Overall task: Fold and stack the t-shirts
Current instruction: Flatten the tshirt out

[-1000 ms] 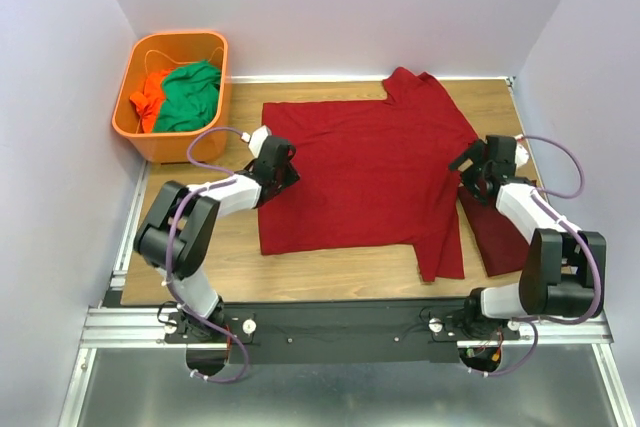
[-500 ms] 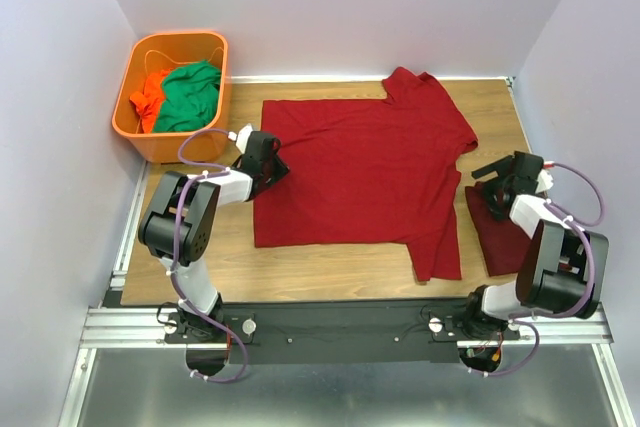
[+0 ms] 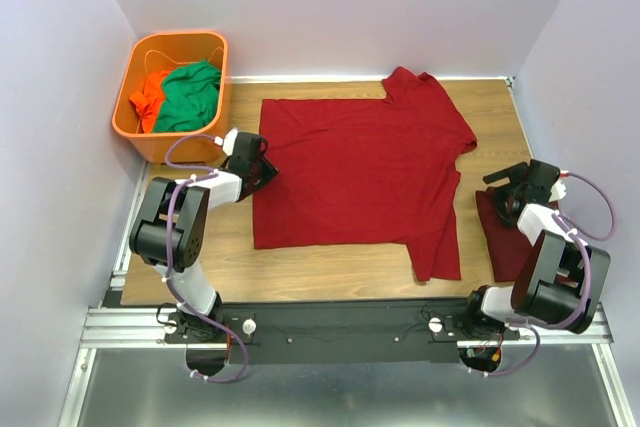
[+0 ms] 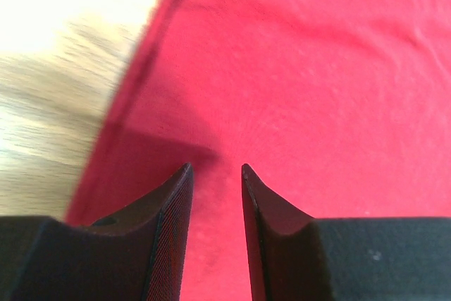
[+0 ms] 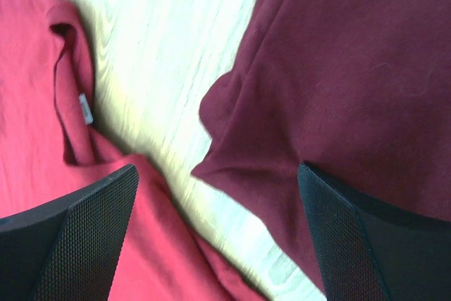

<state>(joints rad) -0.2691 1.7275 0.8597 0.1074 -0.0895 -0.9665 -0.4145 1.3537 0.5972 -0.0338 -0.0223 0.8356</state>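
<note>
Maroon spread t-shirt (image 3: 360, 172): lies flat at the middle of the wooden table (image 3: 330, 272). The hem edge is to the left and the neck end to the right. One sleeve points toward the far edge, the other toward the near edge.
Neck label (image 5: 85, 109): small and white, inside the collar of the spread t-shirt. It shows only in the right wrist view.
Folded t-shirt (image 3: 502, 247): a darker maroon bundle on the right near part of the table. It lies just beside the near sleeve of the spread t-shirt, with a strip of bare wood between them.
Left gripper (image 3: 262, 163): low over the left edge of the spread t-shirt, about halfway along it. The fingers (image 4: 169, 209) are drawn close with a narrow gap and no fabric between them. Contact with the cloth cannot be told.
Right gripper (image 3: 510, 189): above the far end of the folded t-shirt, fingers spread wide and holding nothing. In the wrist view one finger hangs over the spread t-shirt and the other over the folded t-shirt.
Obstruction: in the top view the right forearm covers the right part of the folded t-shirt. The left gripper hides a small patch of hem.
Basket (image 3: 178, 35): orange plastic, at the far left corner beside the table, near the left gripper.
Basket contents: a green garment (image 3: 190, 95) on the right and an orange garment (image 3: 150, 92) on the left, both crumpled.
</note>
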